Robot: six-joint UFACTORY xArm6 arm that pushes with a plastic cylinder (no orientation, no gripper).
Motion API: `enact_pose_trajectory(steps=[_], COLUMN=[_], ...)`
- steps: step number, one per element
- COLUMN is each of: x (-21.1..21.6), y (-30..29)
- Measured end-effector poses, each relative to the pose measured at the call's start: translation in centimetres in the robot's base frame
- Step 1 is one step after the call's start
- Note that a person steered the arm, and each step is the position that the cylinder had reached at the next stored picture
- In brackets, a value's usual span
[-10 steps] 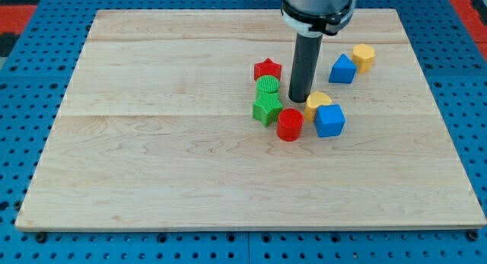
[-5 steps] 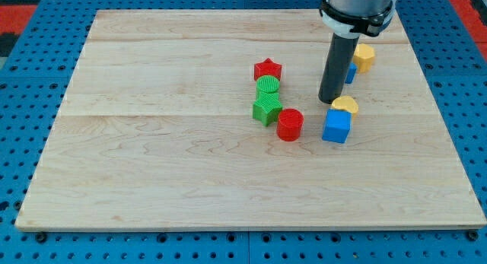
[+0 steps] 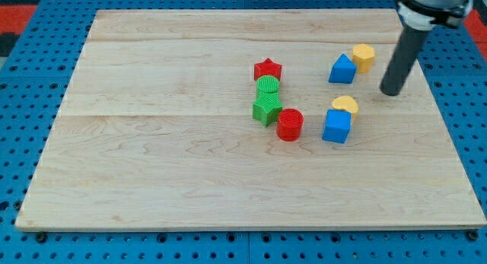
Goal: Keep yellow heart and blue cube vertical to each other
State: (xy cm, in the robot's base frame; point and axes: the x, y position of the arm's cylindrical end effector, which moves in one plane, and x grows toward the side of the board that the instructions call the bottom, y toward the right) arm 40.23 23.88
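Camera view: my tip (image 3: 393,93) stands right of yellow heart (image 3: 345,105), blue cube (image 3: 336,126).

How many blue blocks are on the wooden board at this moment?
2. One blue cube sits right of the red cylinder, touching the yellow heart just above it. The other blue block lies nearer the view's top, beside a yellow block. None seems hidden.

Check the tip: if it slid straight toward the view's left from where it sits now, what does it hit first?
My tip sits right of all the blocks. Sliding straight left, it would probably pass through the gap between the blue block above and the yellow heart below; it might graze the heart's upper edge. Depth is uncertain.
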Motion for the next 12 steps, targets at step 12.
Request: enact_pose_trajectory(steps=[12], x=[7.4], y=[-4.6])
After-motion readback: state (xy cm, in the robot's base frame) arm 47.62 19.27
